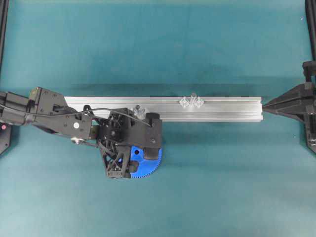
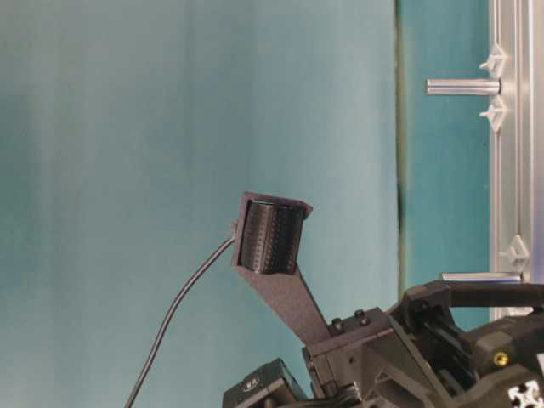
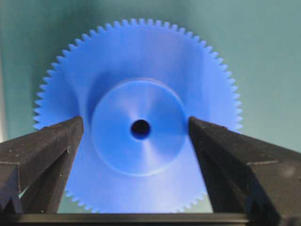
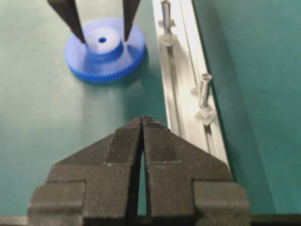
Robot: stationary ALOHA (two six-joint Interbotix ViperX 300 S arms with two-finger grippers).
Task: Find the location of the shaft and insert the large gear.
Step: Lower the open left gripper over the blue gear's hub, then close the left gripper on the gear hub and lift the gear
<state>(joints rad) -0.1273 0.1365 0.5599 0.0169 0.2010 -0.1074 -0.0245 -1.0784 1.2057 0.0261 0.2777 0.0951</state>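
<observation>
I had the left gripper (image 3: 136, 129) spread wide, fingers either side of the large gear's (image 3: 136, 113) raised hub, not yet pinching; the gear lay flat on the mat just beside the rail (image 1: 217, 108). I judged centring on the hub before squeezing mattered most. The right gripper (image 4: 142, 123) sat pressed together, idle.

Large gear (image 3: 141, 113): blue plastic, smooth w/ slight sheen, finely toothed rim. Rail (image 1: 217, 109): brushed aluminium, satin finish. Shaft (image 4: 205, 89): bare grey metal, shiny, btwn clear plastic mounts. Left gripper (image 3: 136, 129) fingers (image 3: 47, 150): matt black plastic, slightly grainy. Table (image 1: 148, 49): matt teal mat.
</observation>
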